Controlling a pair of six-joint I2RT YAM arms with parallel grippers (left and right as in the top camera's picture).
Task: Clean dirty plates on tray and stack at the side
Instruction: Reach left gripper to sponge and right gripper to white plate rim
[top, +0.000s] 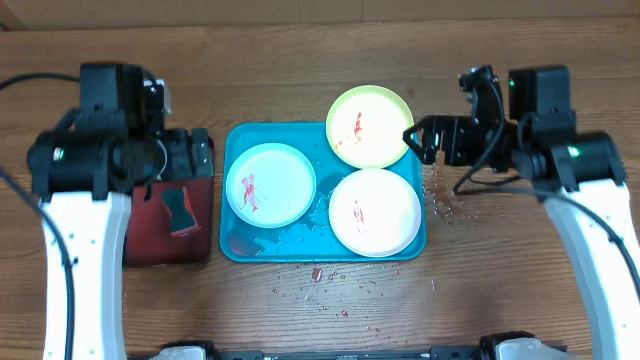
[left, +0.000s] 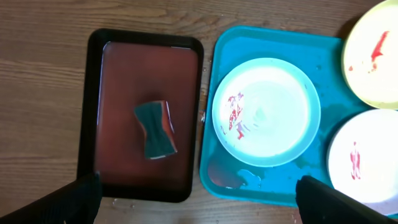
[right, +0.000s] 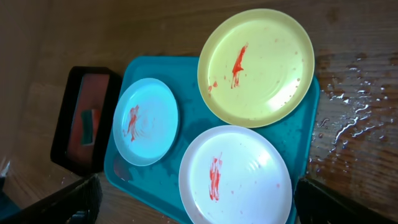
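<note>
The turquoise tray lies at the table's middle and holds three plates, each with red smears. The light blue plate is on its left, the lime green plate at its far right, overhanging the rim, and the cream plate at its near right. My left gripper hovers open and empty above the tray's left edge; the left wrist view shows the blue plate. My right gripper is open and empty beside the green plate; the right wrist view shows all three plates.
A dark red black-rimmed tray lies left of the turquoise tray with a sponge in it. Water drops wet the wood right of the tray. Red specks lie in front of it. A puddle sits in the tray's near-left corner.
</note>
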